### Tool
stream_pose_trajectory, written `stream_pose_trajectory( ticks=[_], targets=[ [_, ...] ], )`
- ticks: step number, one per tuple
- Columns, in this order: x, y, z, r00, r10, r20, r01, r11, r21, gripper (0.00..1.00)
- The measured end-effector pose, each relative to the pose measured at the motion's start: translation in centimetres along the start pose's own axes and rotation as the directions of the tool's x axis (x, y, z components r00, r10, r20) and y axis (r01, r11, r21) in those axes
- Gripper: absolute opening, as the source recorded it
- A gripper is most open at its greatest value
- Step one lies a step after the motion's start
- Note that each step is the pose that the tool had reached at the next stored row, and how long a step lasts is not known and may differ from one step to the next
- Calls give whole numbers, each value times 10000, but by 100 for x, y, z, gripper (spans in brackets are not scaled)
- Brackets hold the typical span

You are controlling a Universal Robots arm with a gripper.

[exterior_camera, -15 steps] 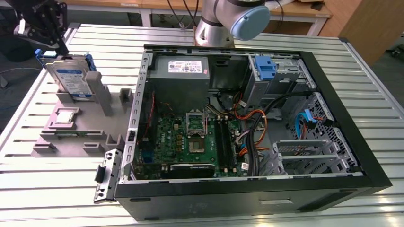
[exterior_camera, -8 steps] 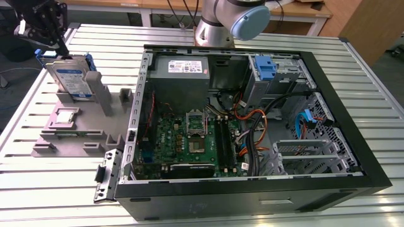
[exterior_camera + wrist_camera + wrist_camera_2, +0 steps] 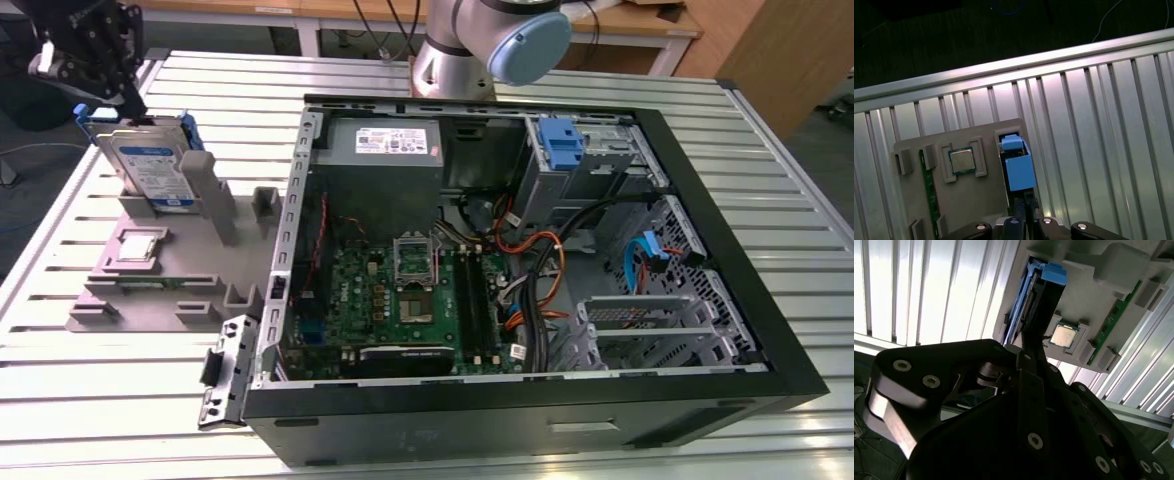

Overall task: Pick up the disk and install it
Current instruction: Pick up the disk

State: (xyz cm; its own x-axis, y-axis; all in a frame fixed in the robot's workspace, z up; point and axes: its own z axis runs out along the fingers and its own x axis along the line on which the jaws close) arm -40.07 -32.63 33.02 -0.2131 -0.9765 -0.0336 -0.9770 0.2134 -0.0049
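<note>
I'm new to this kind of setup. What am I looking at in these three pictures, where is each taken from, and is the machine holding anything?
The machine is a single robot arm that rises from the far side of a slatted metal table. Its gripper is the black part at the exterior view's upper left. The exterior view is taken from a camera off the arm. Both wrist views come from cameras riding near the gripper, looking down past it. On the table are an open computer case and a grey holder. The disk, silver with a blue bracket, stands upright in the holder, near a small processor chip. The gripper is just above the disk; I cannot tell whether it grips it.
</note>
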Motion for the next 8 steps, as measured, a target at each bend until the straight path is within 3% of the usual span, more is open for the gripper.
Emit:
stream_pose_trajectory(
  ticks=[5, 8],
  targets=[
    [0, 0, 2, 10000, 0, 0, 0, 10000, 0, 35],
    [0, 0, 3, 10000, 0, 1, 0, 10000, 0, 41]
  ],
)
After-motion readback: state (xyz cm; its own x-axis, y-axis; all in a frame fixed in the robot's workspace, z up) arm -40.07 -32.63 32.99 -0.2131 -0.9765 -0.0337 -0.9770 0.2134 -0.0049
